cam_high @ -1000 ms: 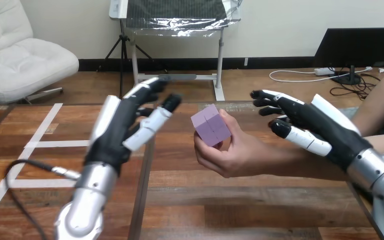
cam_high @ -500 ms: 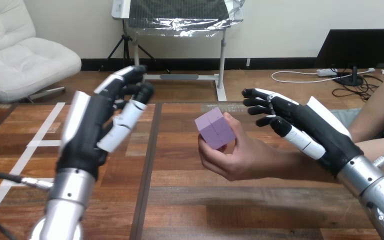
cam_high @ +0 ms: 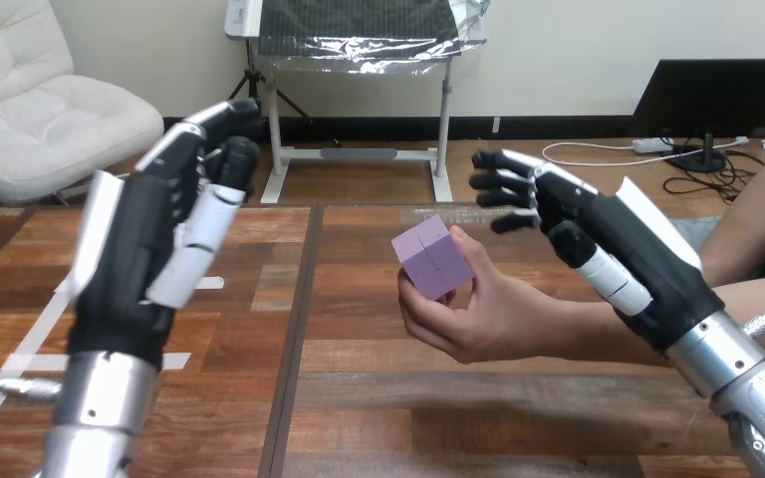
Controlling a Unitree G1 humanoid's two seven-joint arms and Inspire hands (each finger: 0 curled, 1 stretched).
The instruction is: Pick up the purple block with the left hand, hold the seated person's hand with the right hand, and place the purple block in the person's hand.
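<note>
The purple block [cam_high: 431, 257] rests in the person's hand [cam_high: 478, 314], whose fingers and thumb curl round its lower edges at the middle of the head view. My left hand [cam_high: 144, 249] is raised at the left, open, with bent fingers and nothing in it, well apart from the block. My right hand [cam_high: 608, 244] stands open behind and to the right of the person's hand. Its fingers stretch leftward above the person's wrist and do not curl round it.
The wooden table [cam_high: 359, 398] has a dark seam running down its middle and white tape lines [cam_high: 20, 349] at the left. The person's forearm [cam_high: 757, 299] comes in from the right edge behind my right arm.
My left hand has drawn back to the left and risen, away from the block. My right hand has lifted a little, its fingers reaching further left. The block stays in the person's hand.
</note>
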